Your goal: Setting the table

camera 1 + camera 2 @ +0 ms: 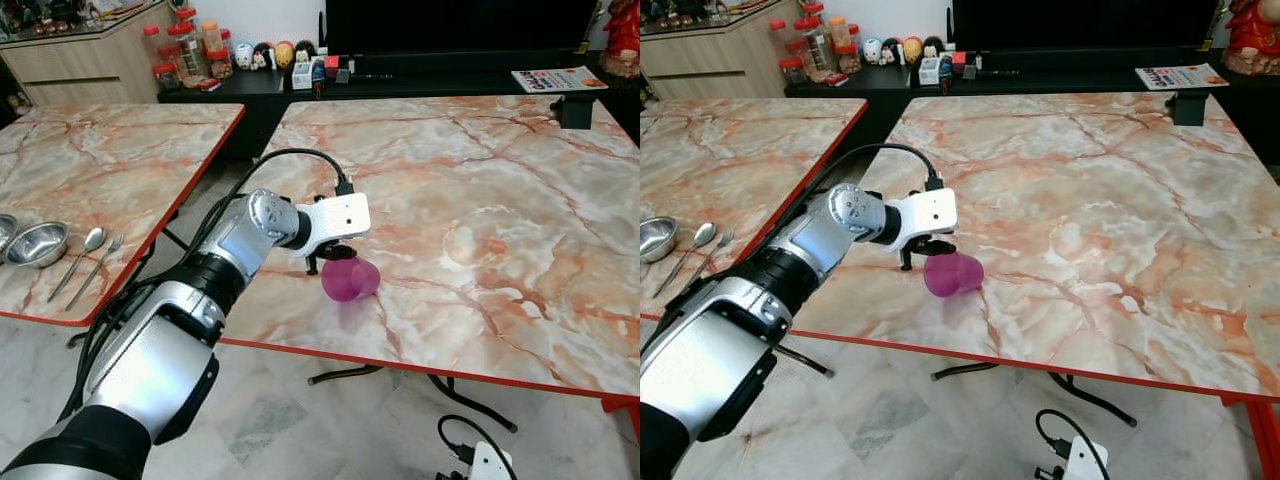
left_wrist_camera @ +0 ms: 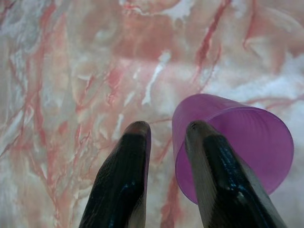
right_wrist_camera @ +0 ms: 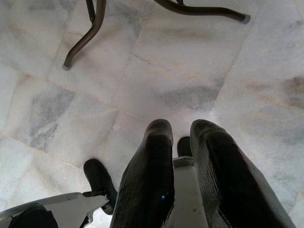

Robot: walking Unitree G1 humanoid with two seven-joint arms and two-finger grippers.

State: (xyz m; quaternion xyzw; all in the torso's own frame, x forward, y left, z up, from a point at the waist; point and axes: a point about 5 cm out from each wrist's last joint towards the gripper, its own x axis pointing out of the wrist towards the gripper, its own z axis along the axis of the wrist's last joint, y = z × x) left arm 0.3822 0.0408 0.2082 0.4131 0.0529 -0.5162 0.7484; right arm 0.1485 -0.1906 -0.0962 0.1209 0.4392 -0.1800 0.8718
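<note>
The left gripper reaches out over the near edge of the marble surface, its two black fingers slightly apart and holding nothing. A purple plastic cup lies on its side on the surface just beside the fingertips, touching or nearly touching the outer side of one finger, not between them. Well off to the gripper's left, on a second marble surface, sit a steel bowl, a spoon and a fork. The right gripper hangs idle over the tiled floor, fingers narrowly apart and empty.
</note>
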